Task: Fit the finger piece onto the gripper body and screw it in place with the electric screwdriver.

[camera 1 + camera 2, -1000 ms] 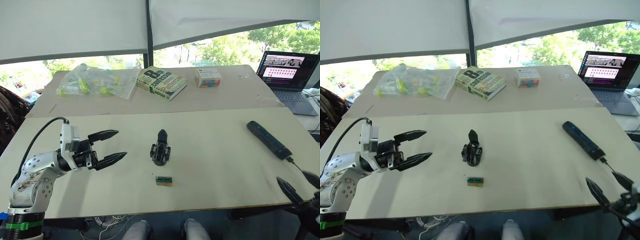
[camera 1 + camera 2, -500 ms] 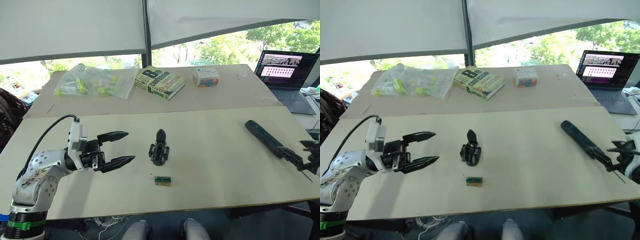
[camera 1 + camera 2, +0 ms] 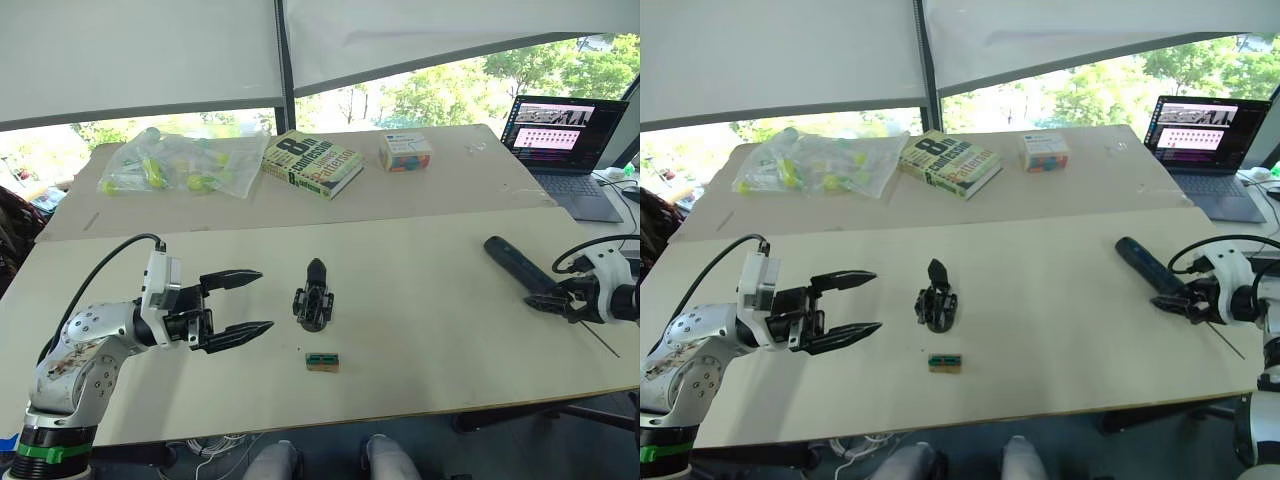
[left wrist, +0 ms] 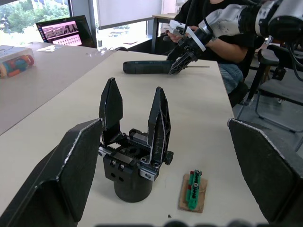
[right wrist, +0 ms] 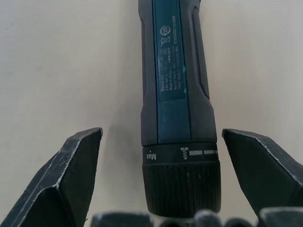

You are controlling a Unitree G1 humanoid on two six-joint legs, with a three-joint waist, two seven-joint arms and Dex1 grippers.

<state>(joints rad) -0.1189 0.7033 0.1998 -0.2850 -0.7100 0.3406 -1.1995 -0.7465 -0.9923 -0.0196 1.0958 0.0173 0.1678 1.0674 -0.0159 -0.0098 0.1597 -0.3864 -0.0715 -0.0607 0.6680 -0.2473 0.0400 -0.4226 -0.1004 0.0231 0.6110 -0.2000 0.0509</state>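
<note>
The gripper body [image 3: 313,297] stands upright at the table's middle, a small black block with two pointed black fingers sticking up [image 4: 135,156]. A loose finger piece is out of view. The electric screwdriver [image 3: 510,260] lies on the right side of the table, its thin bit pointing to the near right edge. My right gripper [image 3: 538,299] is open at its bit end, one finger on each side of the black collar [image 5: 182,179], with gaps on both sides. My left gripper [image 3: 264,299] is open, a short way left of the gripper body and pointing at it.
A small green part on a brown block [image 3: 322,361] lies just in front of the gripper body. On the far table are a plastic bag [image 3: 170,170], a book [image 3: 310,163] and a small box [image 3: 405,152]. A laptop [image 3: 560,130] sits at the far right. A seated person [image 4: 227,56] is beyond the screwdriver.
My right gripper came down from the near right corner and reached the screwdriver's bit end. The left gripper moved right, closer to the gripper body. The camera shifted slightly.
</note>
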